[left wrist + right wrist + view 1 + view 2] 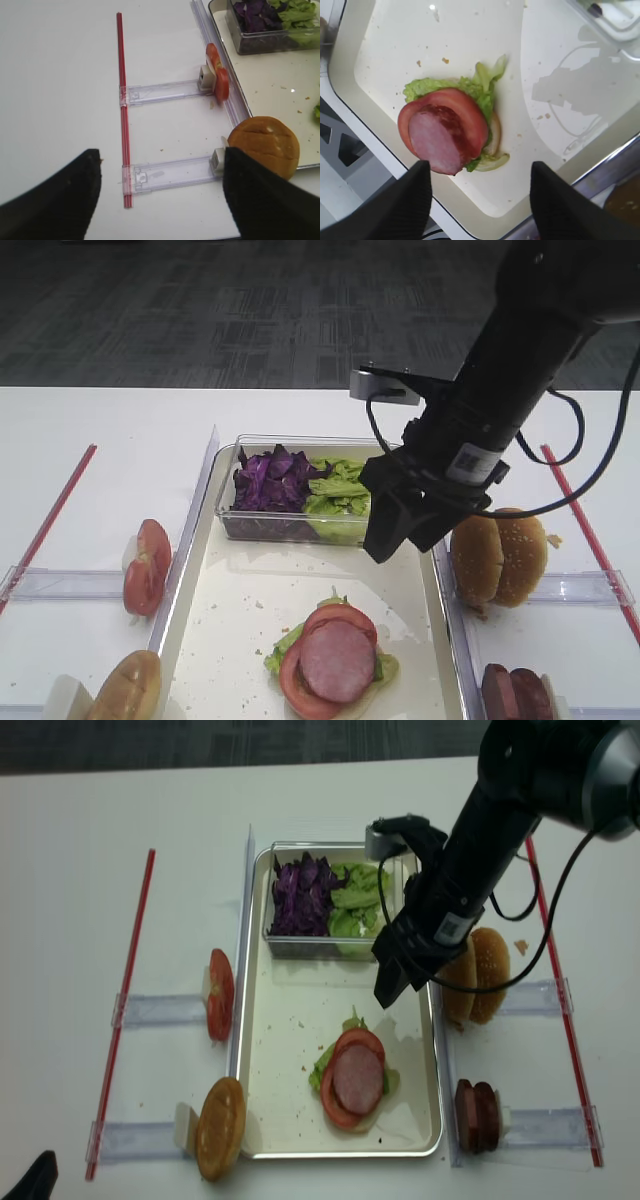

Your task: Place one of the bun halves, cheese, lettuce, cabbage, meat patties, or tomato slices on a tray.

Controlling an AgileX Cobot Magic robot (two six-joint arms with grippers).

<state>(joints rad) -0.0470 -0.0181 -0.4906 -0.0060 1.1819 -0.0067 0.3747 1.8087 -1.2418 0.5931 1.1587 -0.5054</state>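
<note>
**A meat slice is sitting on the stack in the tray**

The right claw (392, 530) is hanging over the tray (240, 630), close to the clear box (290, 528). Its two fingers are standing apart, and nothing is sitting between them. In the right wrist view, the fingers (402, 205) are showing at the bottom, with the food stack just above them.

The stack is lying near the front of the tray. A pink meat slice (338, 660) is lying on top of a red tomato slice (300, 680). Green lettuce (422, 87) is sticking out from under them.

The clear box is holding purple cabbage (270, 480) and more lettuce. Two bun halves (498, 555) are standing on edge to the right of the tray. Two more meat slices (515, 692) are standing at the front right. On the left, tomato slices (146, 565) and another bun half (128, 685) are standing on clear holders.

The left claw (160, 200) is hanging over the white table (60, 90). Its fingers are wide apart and holding nothing.
</note>
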